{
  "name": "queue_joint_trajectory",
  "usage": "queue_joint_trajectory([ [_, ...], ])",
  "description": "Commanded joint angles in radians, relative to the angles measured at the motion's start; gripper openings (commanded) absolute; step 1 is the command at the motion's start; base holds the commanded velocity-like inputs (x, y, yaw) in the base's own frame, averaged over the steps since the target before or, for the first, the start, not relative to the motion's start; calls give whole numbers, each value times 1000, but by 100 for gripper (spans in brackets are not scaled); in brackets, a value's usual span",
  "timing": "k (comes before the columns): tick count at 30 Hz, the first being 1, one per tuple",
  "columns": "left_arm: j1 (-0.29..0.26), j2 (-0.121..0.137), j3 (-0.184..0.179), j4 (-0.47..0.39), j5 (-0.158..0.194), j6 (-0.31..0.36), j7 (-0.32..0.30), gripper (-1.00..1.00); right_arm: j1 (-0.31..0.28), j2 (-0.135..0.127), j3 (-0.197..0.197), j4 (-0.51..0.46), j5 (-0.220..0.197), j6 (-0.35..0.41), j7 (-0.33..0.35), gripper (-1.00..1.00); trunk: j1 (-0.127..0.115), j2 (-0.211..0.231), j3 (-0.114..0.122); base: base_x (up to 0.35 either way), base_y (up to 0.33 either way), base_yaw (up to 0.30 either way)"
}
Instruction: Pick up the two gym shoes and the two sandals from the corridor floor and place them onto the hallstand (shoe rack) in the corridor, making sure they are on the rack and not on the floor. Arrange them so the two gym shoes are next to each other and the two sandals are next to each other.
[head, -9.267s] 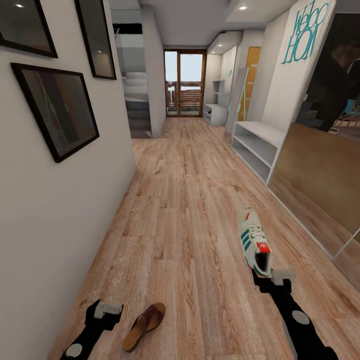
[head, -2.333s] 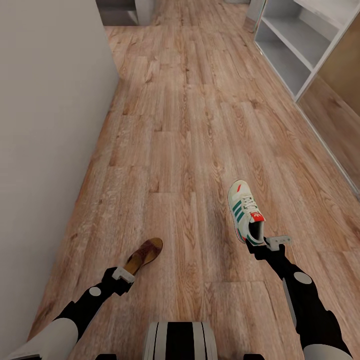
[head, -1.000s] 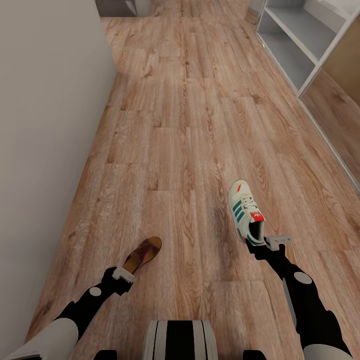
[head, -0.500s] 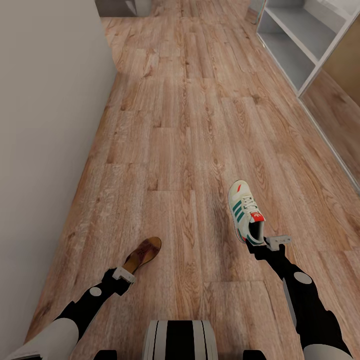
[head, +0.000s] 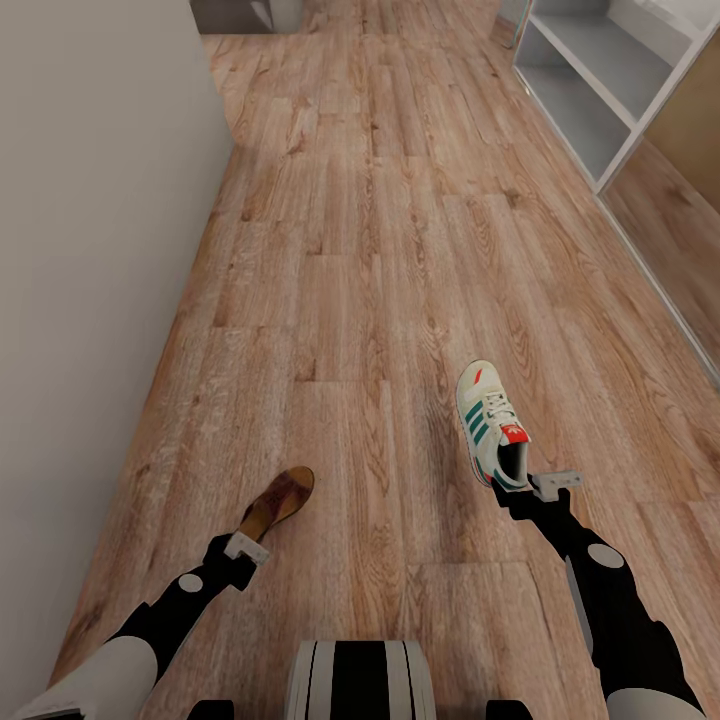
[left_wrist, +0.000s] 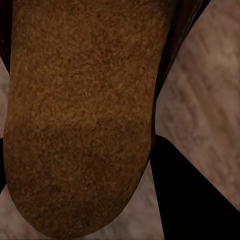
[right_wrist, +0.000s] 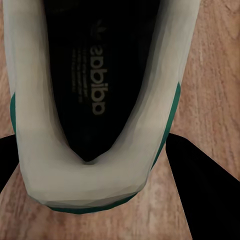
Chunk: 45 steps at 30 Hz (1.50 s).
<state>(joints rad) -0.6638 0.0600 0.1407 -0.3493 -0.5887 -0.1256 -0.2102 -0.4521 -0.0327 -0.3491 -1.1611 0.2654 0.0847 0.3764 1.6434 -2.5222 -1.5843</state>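
Note:
One gym shoe (head: 489, 423), off-white with green stripes and a red tongue label, sticks out forward from my right gripper (head: 527, 488), which is shut on its heel. The right wrist view looks into the shoe's dark opening (right_wrist: 97, 90), with black fingers (right_wrist: 200, 185) on either side. One brown sandal (head: 277, 501) is held by its heel in my left gripper (head: 246, 545), low over the corridor floor (head: 370, 250). Its footbed (left_wrist: 80, 115) shows close up in the left wrist view. The hallstand (head: 590, 95) stands far ahead on the right, and the shelves in sight are bare.
A pale wall (head: 90, 250) runs close along my left side. A tall brown panel (head: 690, 150) follows the hallstand on the right. The plank floor stretches open ahead between them. My base (head: 360, 680) shows at the bottom edge.
Since half a second ago the left gripper has swung the sandal slightly left and forward. The right arm, its shoe and the camera have held still over the last second.

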Motion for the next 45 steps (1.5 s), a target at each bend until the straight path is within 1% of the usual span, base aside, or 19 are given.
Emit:
queue_joint_trajectory([
  [1,0,-1,9,0,-13,-5,-5,-100,0,0,-2,-2,6,4,7,-100,0,0,-1,0,0,0],
  [15,3,-1,17,-3,-2,-6,-5,-100,0,1,-1,-1,6,3,7,-100,0,0,-1,0,0,0],
  [20,3,-8,21,-49,-1,0,-5,-100,0,2,-1,-1,6,3,7,-100,0,0,-1,0,0,0],
  [22,3,-14,22,-90,2,5,-5,-100,0,3,-1,0,6,3,7,-100,0,0,-1,0,0,0],
  [23,2,-20,24,-130,16,9,-4,-100,0,3,-1,0,6,3,7,-100,0,0,-1,0,0,0],
  [25,2,-24,24,-160,51,14,-4,-100,0,3,-1,0,6,3,7,-100,0,0,-1,0,0,0],
  [26,1,-25,24,-168,63,17,-4,-100,0,3,-1,0,6,3,7,-100,0,0,-1,0,0,0],
  [27,1,-27,24,-191,98,30,-4,-100,0,4,-1,0,6,3,8,-100,0,0,-1,0,0,0],
  [28,1,-27,23,-207,119,43,-4,-100,0,4,-1,0,6,3,7,-100,0,0,-1,0,0,0],
  [30,1,-28,22,-228,142,60,-4,-100,0,4,-1,1,6,3,8,-100,0,0,-1,0,0,0],
  [32,1,-29,20,-241,155,71,-5,-100,0,4,-1,1,6,2,8,-100,0,0,-1,0,0,0],
  [35,1,-29,18,-250,165,78,-6,-100,0,5,-1,2,7,1,8,-100,0,0,-1,0,0,0],
  [43,1,-29,16,-255,170,82,-5,-100,0,5,-1,-1,7,1,8,-100,0,0,-1,0,0,0],
  [45,1,-29,17,-256,170,82,-5,-100,0,5,-1,-2,6,2,8,-100,-1,0,7,0,0,0],
])
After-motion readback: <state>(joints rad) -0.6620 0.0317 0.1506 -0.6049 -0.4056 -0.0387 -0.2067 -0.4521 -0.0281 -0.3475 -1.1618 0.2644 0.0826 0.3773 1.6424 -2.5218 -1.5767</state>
